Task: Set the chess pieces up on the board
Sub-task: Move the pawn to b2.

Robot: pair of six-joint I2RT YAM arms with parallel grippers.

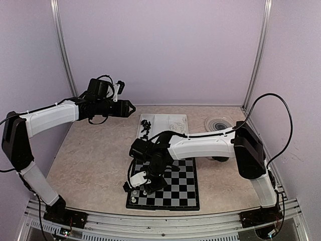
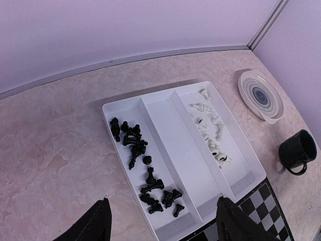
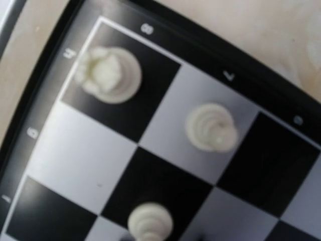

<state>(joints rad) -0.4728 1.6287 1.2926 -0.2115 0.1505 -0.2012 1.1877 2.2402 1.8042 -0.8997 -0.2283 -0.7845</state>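
White plastic tray (image 2: 170, 135) with three long compartments lies on the beige marbled table (image 2: 55, 150). In the left wrist view, its 9 o'clock compartment holds the small black chess pieces (image 2: 134, 143) in a loose scatter. Its 3 o'clock compartment holds small white chess pieces (image 2: 213, 133). The left gripper (image 2: 163, 213) hovers to the left of the tray with its two dark fingers (image 2: 98, 223) spread wide apart and nothing between them. A round ribbed white plate (image 2: 261, 95) sits at 2 o'clock from the tray. A black mug (image 2: 297, 150) stands at 4 o'clock from it.

The flat chessboard of black and pale grey squares (image 1: 183, 188) lies just beside the tray, at 6 o'clock from it in the top view. The right gripper (image 1: 143, 187) hangs low over the 7 o'clock corner of the chessboard. How far it is open I cannot tell, because its fingers are not seen in the right wrist view. That view shows three white pieces standing on the chessboard: one piece (image 3: 108, 75) on the black corner square, a second piece (image 3: 210, 128) on the grey square next to it, and a third piece (image 3: 149, 221) at the 6 o'clock edge of the view.
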